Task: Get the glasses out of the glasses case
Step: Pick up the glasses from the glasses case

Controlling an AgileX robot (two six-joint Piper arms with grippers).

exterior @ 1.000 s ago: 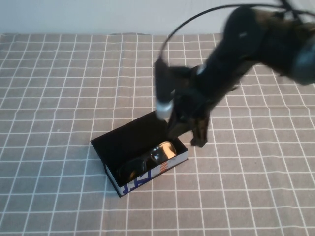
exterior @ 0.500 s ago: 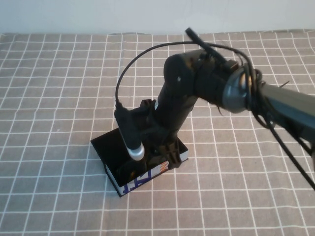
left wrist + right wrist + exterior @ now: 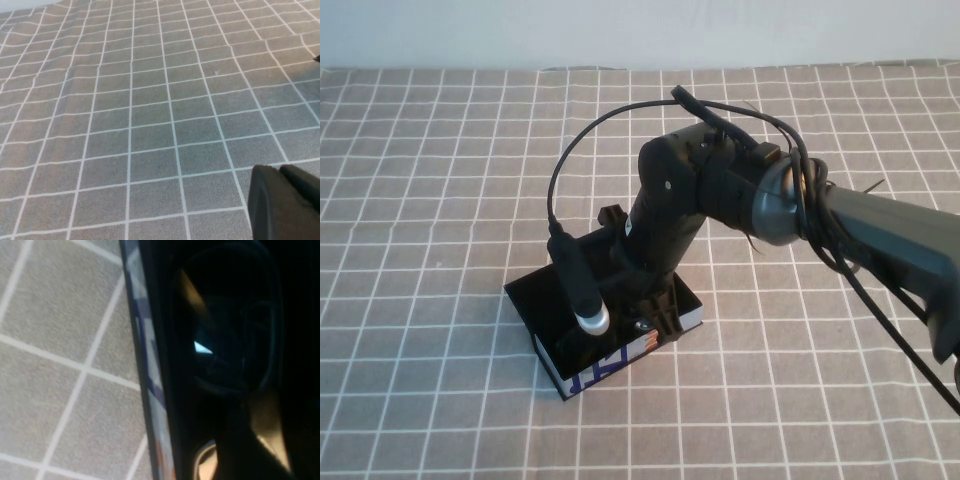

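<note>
While the right claw (image 3: 655,315) dips into the glasses case (image 3: 685,322), its grip can't be told; left claw (image 3: 285,205) hovers over cloth

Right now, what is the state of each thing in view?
case: open, lying on the cloth.
glasses: inside the case, a dark lens showing.
right gripper: lowered into the case, over the glasses.
left gripper: off to the side, above bare cloth.

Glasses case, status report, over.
Right gripper down inside the glasses case, fingers unclear. Glasses in the case. Left gripper away over bare tablecloth.
</note>
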